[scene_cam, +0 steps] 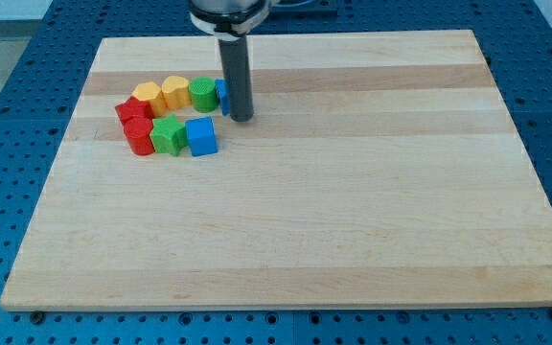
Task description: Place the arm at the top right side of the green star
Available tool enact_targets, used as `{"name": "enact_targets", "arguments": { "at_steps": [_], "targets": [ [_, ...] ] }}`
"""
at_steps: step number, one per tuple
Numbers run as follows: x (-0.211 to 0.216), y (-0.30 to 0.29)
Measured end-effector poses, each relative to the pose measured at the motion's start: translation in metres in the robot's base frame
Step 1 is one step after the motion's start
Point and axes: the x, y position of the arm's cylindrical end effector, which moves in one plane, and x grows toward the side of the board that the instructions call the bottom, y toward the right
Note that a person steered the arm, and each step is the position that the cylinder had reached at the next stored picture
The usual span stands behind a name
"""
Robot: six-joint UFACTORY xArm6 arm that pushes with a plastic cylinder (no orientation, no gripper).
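The green star lies in the lower row of a block cluster at the board's upper left, between a red cylinder and a blue cube. My tip rests on the board up and to the right of the star, past the blue cube's upper right corner and apart from it. The rod covers part of a blue triangular block and stands against its right side.
The upper row of the cluster holds a second red block, an orange block, a yellow block and a round green block. The wooden board lies on a blue perforated table.
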Motion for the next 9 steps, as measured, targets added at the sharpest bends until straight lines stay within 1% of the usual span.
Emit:
{"name": "enact_targets", "arguments": {
  "at_steps": [3, 5, 9],
  "targets": [
    [0.0, -0.031],
    [0.011, -0.041],
    [0.011, -0.055]
  ]
}}
